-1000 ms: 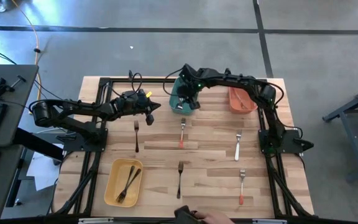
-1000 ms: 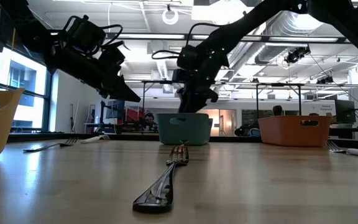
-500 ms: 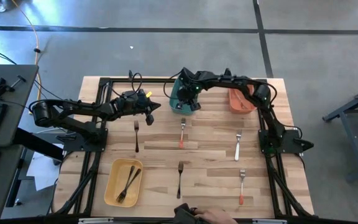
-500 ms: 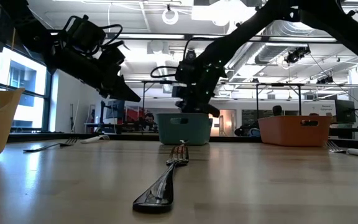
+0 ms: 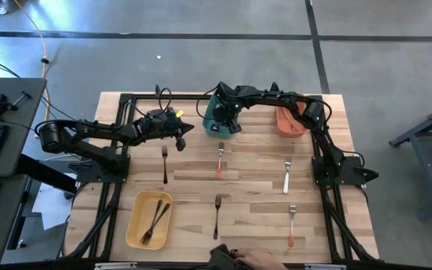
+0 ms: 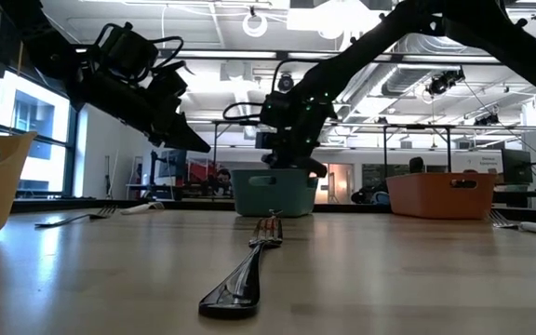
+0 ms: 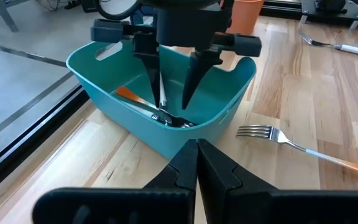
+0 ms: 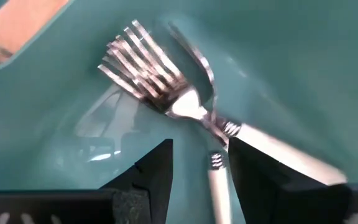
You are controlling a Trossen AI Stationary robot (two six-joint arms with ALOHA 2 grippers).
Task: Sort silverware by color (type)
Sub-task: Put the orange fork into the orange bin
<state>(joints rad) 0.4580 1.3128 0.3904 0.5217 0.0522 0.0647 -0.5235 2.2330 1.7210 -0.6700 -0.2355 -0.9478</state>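
My right gripper [image 7: 174, 93] hangs open over the teal bin [image 5: 214, 112], fingers pointing down into it. A white-handled fork's handle [image 8: 215, 180] stands between the fingers with a gap on each side. A second white-handled fork [image 8: 166, 93] lies on the bin floor, and an orange-red handle [image 7: 127, 94] shows there too. My left gripper [image 5: 184, 128] is shut and empty, hovering left of the bin. On the table lie two black forks [image 5: 164, 163] [image 5: 217, 215], two red-handled forks [image 5: 220, 159] [image 5: 292, 225] and a white-handled fork [image 5: 287, 176].
A yellow bin [image 5: 135, 225] near the table's left near corner holds two black forks [image 5: 154, 219]. An orange bin [image 5: 285, 129] sits right of the teal one at the far edge. A person's hand [image 5: 250, 261] rests at the near edge. Bare wood lies between the forks.
My right gripper has moved lower into the teal bin.
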